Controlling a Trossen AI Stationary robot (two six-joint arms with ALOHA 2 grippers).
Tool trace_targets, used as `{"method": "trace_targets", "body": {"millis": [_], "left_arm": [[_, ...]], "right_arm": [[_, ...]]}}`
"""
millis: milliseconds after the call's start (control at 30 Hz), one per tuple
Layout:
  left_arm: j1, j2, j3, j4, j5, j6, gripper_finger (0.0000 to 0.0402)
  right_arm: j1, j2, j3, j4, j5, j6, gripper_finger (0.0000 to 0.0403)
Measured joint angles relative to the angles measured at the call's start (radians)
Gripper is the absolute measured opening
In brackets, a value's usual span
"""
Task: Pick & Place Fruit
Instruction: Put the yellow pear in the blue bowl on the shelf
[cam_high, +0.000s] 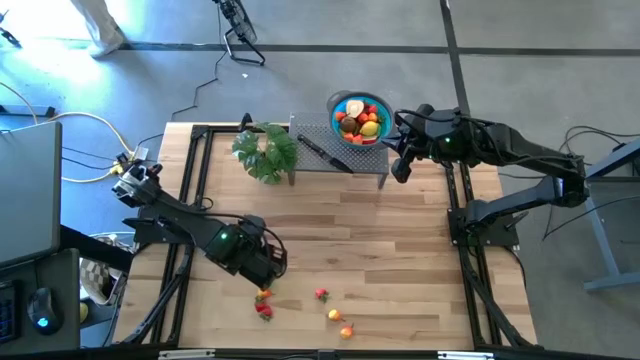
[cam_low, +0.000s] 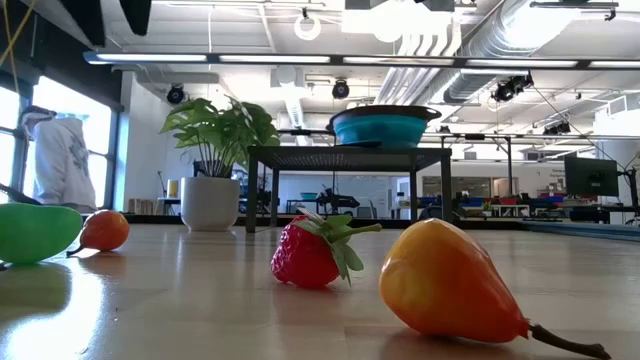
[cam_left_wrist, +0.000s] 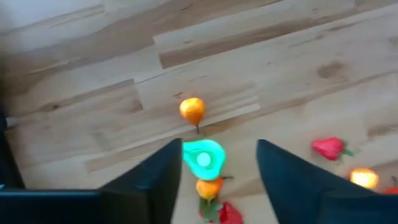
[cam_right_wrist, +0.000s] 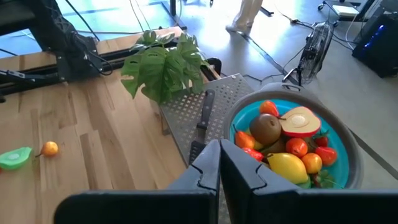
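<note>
Several small toy fruits lie on the wooden table near its near edge: a green piece (cam_left_wrist: 203, 157), an orange piece (cam_left_wrist: 208, 186) and a red strawberry (cam_left_wrist: 227, 214) in a cluster (cam_high: 264, 303), a small orange fruit (cam_left_wrist: 192, 110), another strawberry (cam_high: 321, 294) and a yellow-orange pear (cam_low: 450, 285). My left gripper (cam_high: 268, 272) hovers open above the cluster, with the green piece on the table below its fingers (cam_left_wrist: 217, 146). The blue bowl (cam_high: 360, 118), with several fruits in it, stands on a perforated metal rack. My right gripper (cam_right_wrist: 219, 152) hangs shut beside the bowl (cam_right_wrist: 292, 140), toward the near side.
A potted leafy plant (cam_high: 266, 150) stands left of the metal rack (cam_high: 330, 155), where a black-handled knife (cam_right_wrist: 202, 124) lies beside the bowl. Black frame rails run along the table's left and right sides. A person (cam_low: 60, 160) stands beyond the table.
</note>
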Motion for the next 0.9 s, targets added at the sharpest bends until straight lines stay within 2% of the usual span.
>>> {"method": "trace_targets", "body": {"millis": [200, 333, 633, 767, 900], "left_arm": [[0.0, 0.0, -0.064, 0.012, 0.076, -0.048, 0.0291], [0.0, 0.0, -0.091, 0.036, 0.077, -0.048, 0.0325], [0.0, 0.0, -0.099, 0.061, 0.048, -0.047, 0.0335], [0.0, -0.001, -0.158, 0.083, 0.032, -0.049, 0.0335], [0.0, -0.003, -0.231, 0.165, 0.081, -0.033, 0.0335]], "right_arm": [[0.0, 0.0, 0.0, 0.0, 0.004, 0.0, 0.0004], [0.0, 0.0, 0.0, 0.0, 0.005, 0.0, 0.0004], [0.0, 0.0, 0.0, 0.001, 0.006, 0.005, 0.0004], [0.0, 0.0, 0.0, 0.003, 0.0, 0.009, 0.0004], [0.0, 0.0, 0.0, 0.004, 0.0, 0.011, 0.0004]]}}
